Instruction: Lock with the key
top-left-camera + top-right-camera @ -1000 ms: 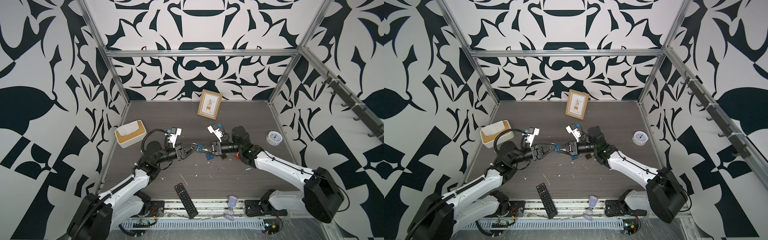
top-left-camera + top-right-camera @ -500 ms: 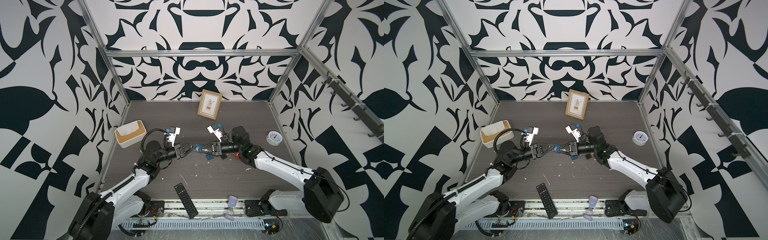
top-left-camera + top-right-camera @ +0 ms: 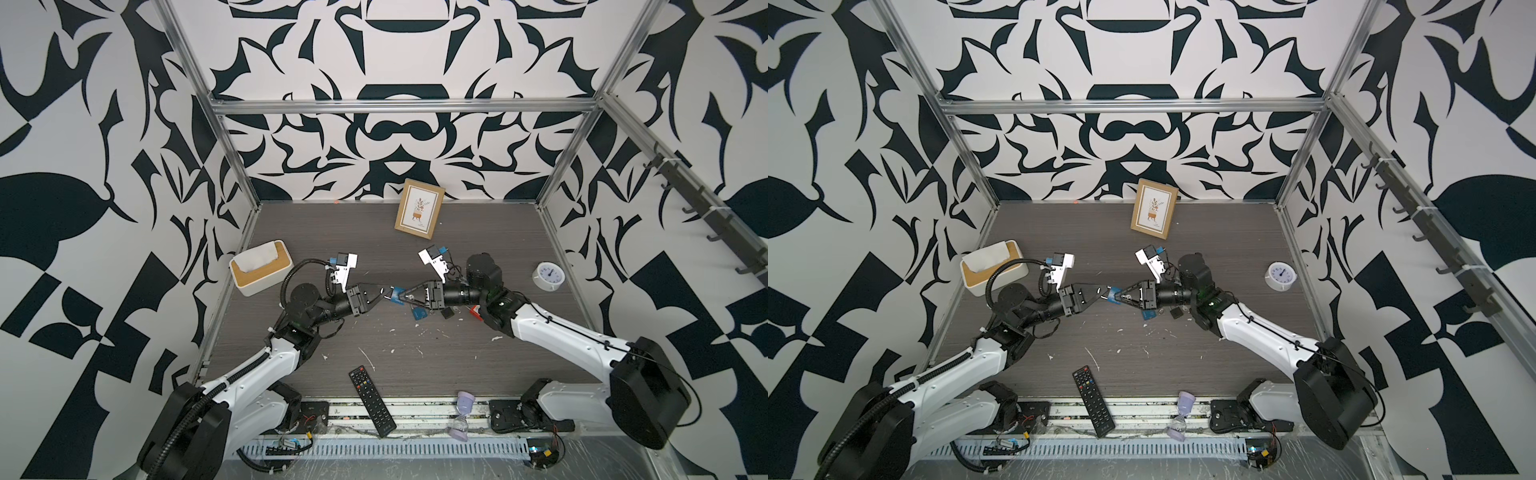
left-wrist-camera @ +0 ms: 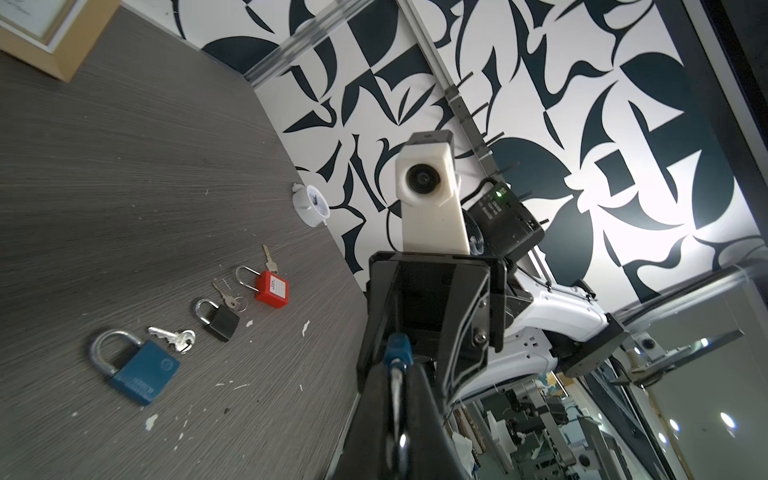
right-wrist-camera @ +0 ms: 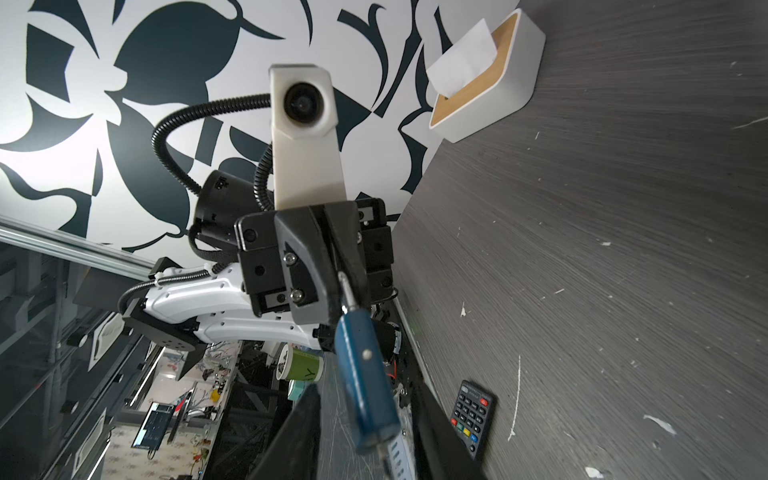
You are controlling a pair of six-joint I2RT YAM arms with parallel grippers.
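Since the left gripper [image 3: 385,294] is clenched on the lock [image 3: 398,292] at mid-frame, the right gripper [image 3: 406,296], jaws parted around what looks like the key seated in it, should clamp firmly before any twist.

We are looking into a robotics lab's test cell: silver aluminium frame rails [image 3: 399,107] hold black-and-white patterned wall panels [image 3: 83,166] around a grey wood-grain tabletop [image 3: 478,353]. Behind the left gripper [image 5: 334,307], outside the frame, we see a lit computer monitor [image 5: 156,424] and cluttered workbenches [image 5: 197,388].
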